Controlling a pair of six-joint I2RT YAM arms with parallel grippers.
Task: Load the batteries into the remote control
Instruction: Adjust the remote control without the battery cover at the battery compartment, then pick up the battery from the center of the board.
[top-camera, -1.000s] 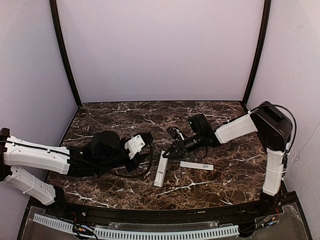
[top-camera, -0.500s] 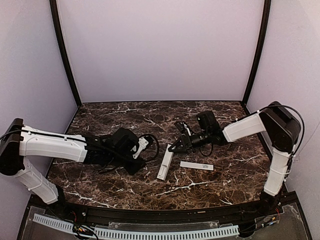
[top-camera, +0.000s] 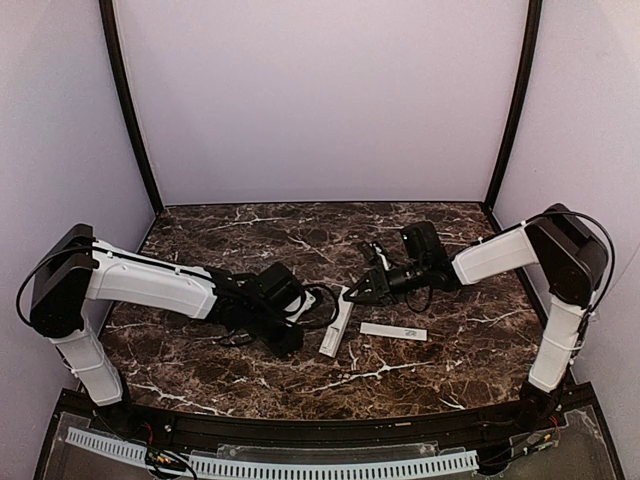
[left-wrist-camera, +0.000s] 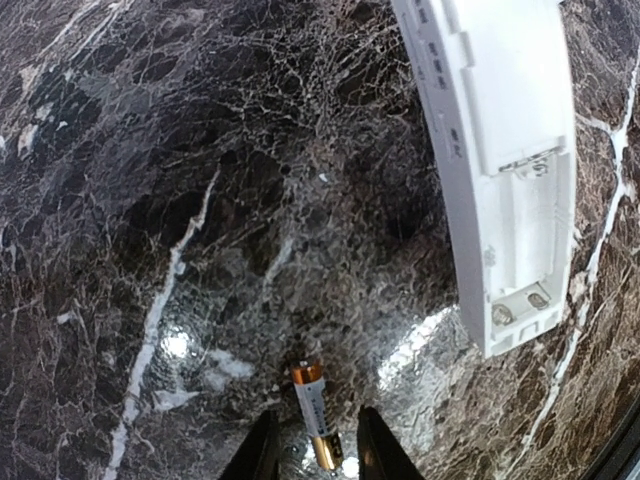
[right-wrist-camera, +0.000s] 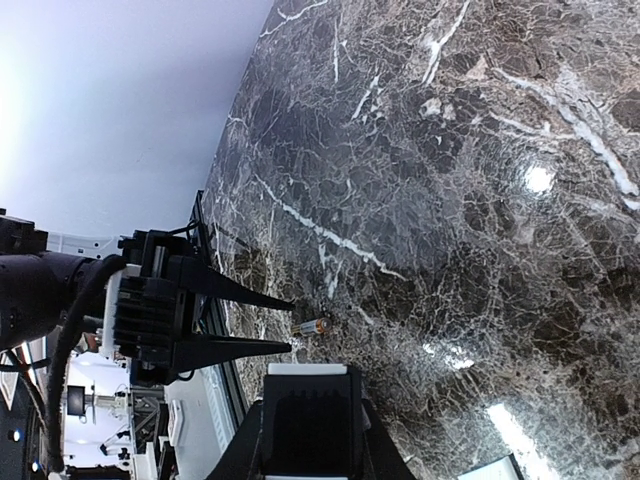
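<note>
- Where the left arm reaches low across the dark marble table (top-camera: 220, 230), the left gripper (left-wrist-camera: 315, 440) sits just above the stone, its jaws spread.
- One battery (left-wrist-camera: 315, 418) lies flat on the table between those two fingers (left-wrist-camera: 263, 450), gold end pointing away from the wrist. A sliver of stone shows on either side of it, so it is bracketed but not pinched.
- From the right wrist view, the same battery lies just off the tips of the two black fingers, in line with the gap between them.
- The remote control (top-camera: 336, 323) lies mid-table as a white bar, tilted from near-left to far-right, just to the right of the left gripper.
- Its battery compartment (left-wrist-camera: 520, 230) faces up, uncovered. Two metal contacts (left-wrist-camera: 520, 308) show at the end nearest the left wrist camera.
- The right gripper (right-wrist-camera: 308, 408) is pressed onto the remote's far end, a finger on each long side. A dark section of the body shows between them.
- Whether the remote's near end rests on the table cannot be told.
- The thin white cover strip (top-camera: 393, 331) lies flat to the right of the remote, apart from it.
</note>
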